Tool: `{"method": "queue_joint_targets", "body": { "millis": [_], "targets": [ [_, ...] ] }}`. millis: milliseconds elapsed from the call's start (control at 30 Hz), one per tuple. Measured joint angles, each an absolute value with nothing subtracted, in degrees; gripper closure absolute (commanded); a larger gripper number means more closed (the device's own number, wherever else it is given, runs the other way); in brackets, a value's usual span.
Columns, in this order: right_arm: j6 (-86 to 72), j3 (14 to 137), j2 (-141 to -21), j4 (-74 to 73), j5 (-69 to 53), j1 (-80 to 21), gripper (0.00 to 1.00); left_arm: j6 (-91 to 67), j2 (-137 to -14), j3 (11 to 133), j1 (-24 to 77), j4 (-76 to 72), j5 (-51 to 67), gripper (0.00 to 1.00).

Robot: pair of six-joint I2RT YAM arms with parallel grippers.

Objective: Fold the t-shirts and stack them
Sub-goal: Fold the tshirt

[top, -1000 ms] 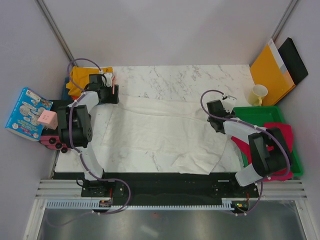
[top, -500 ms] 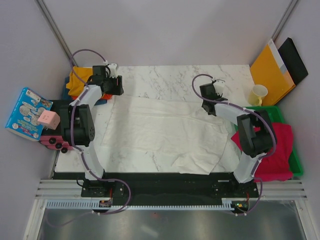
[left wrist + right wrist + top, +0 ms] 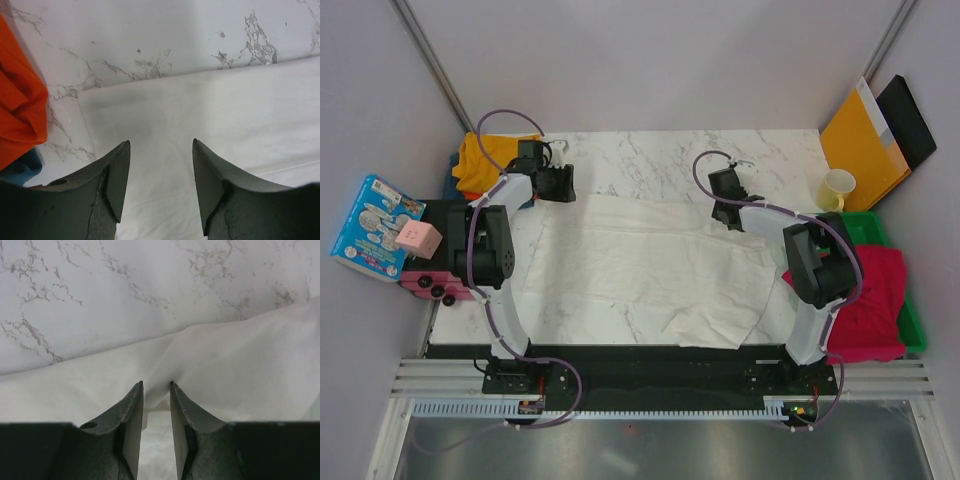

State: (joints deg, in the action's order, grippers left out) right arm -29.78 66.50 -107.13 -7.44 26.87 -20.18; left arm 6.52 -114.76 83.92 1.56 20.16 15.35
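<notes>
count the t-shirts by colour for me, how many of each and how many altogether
white t-shirt: 1
mustard yellow t-shirt: 1
orange t-shirt: 1
blue t-shirt: 1
crimson-pink t-shirt: 1
total: 5

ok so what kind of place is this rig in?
Looks like a robot lab test cell, not a home: marble-look table boxed in by plain grey walls, left arm and right arm bolted to a metal rail at its near edge.
</notes>
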Motion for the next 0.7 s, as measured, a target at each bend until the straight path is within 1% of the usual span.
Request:
{"method": "queue_joint_targets", "body": {
  "millis": [33, 100, 133, 167, 333, 533, 600, 700],
  "targets": [
    [-29.76, 66.48, -107.44, -7.42, 26.57, -20.56, 0.66, 6.44, -114.76, 83.79, 1.56, 20.10, 15.38, 0.41],
    [-29.74, 66.48, -108.01, -7.40, 25.78, -21.23, 0.72, 6.35, -114.76, 83.42, 1.58, 20.08, 15.44, 0.41],
    [-29.74, 66.41, -108.12, -7.40, 25.45, -21.61, 0.75, 6.33, -114.76, 83.20, 1.58, 20.10, 15.44, 0.41],
    [-29.67, 66.24, -108.14, -7.29, 25.17, -21.89, 0.80, 6.31, -114.76, 83.00, 1.58, 20.16, 15.44, 0.41],
    [-29.78, 63.61, -107.55, -6.35, 24.91, -23.66, 0.85, 6.28, -114.76, 82.24, 1.58, 20.25, 15.53, 0.42],
    [-31.22, 57.52, -101.36, -6.39, 25.10, -26.50, 0.92, 6.28, -114.76, 81.78, 1.58, 20.32, 15.55, 0.43],
    [-31.90, 55.70, -98.87, -6.48, 25.10, -27.53, 0.99, 6.26, -114.76, 81.19, 1.58, 20.32, 15.53, 0.43],
    [-32.91, 52.95, -95.50, -6.48, 25.32, -28.86, 1.00, 6.26, -114.76, 80.42, 1.58, 20.51, 15.55, 0.44]
  ]
}}
